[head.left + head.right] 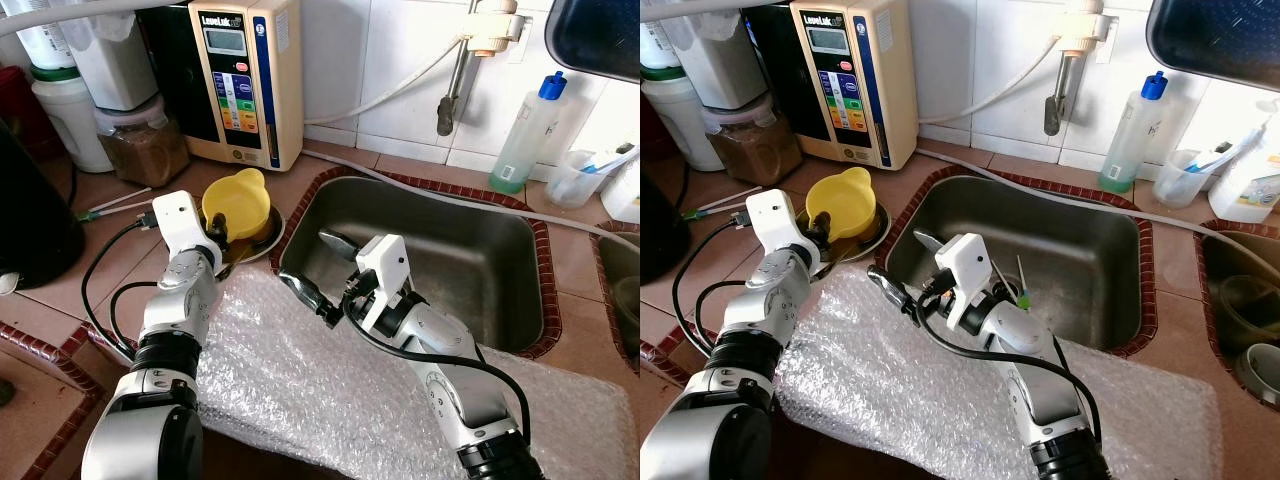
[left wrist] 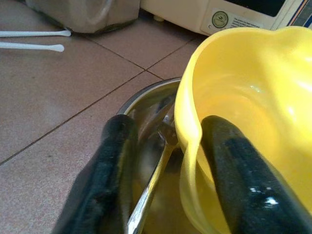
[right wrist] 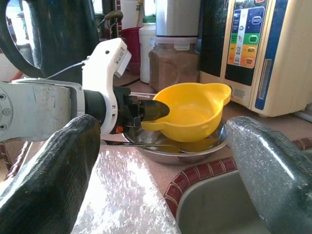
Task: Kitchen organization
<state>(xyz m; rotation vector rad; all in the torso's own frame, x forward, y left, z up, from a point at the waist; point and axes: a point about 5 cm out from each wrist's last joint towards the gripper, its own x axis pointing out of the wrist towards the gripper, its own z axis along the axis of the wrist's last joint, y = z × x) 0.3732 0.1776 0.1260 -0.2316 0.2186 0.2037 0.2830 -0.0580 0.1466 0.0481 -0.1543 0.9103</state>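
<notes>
The rim of the yellow plastic bowl (image 1: 238,203), seated in a shallow steel dish (image 3: 204,146) beside the sink (image 1: 520,260), was between the left gripper's open fingers, presumably for lifting. The right gripper (image 1: 312,298) was held spread, empty, over bubble wrap (image 1: 300,390).

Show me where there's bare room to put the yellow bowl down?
Free: the steel sink's floor, and brown tiles between the left arm and the black appliance. Crowded: jars and the cream machine behind; left pincer is open astride the rim of the yellow plastic bowl.
</notes>
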